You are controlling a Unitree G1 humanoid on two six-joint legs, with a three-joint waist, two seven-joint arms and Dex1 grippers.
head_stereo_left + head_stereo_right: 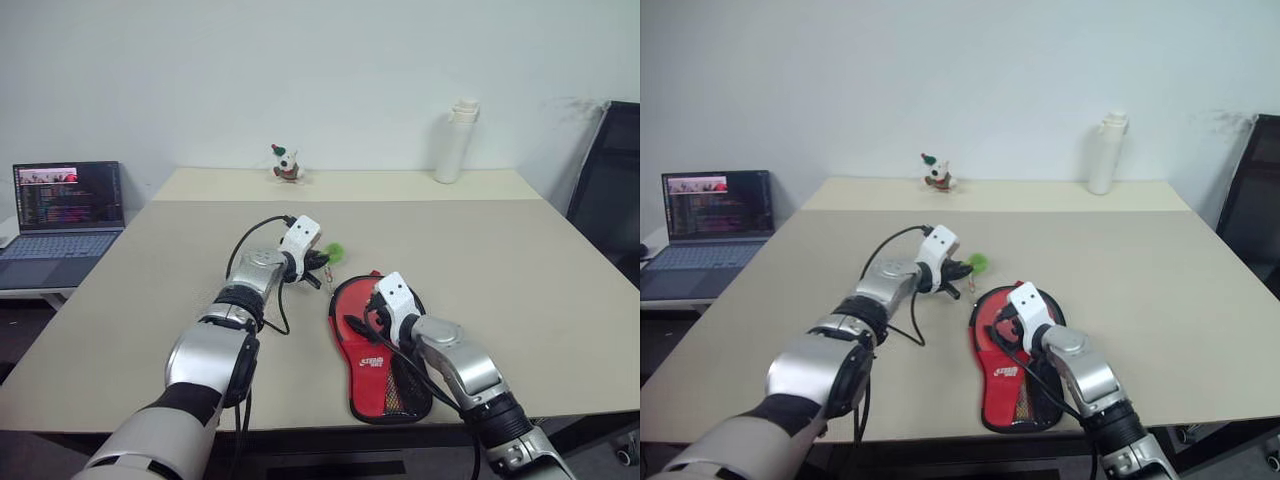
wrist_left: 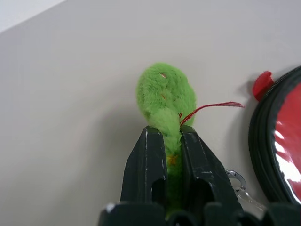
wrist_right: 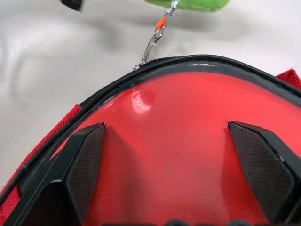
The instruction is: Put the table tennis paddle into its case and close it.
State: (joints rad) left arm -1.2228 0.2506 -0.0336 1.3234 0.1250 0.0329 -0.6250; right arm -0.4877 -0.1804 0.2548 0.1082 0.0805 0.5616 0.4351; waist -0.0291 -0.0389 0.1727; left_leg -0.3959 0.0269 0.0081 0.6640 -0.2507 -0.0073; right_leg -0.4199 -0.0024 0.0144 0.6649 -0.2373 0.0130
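Left pincer (image 2: 173, 141) clamps the green fuzzy zip pull (image 2: 165, 96) at the case's (image 1: 372, 375) eleven o'clock. Right pincer (image 3: 174, 162) rests wide open on the case's red cover. Best drag the pull steadily along the rim.

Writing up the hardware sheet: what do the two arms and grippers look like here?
Both arms have silver-grey metal shells with black ribbed joint bands. Each wrist carries a white camera block with two dark holes, fed by a loose black cable. The left gripper has two black wedge-shaped fingers with scuffed edges. The right gripper has black fingers with finely textured inner pads.
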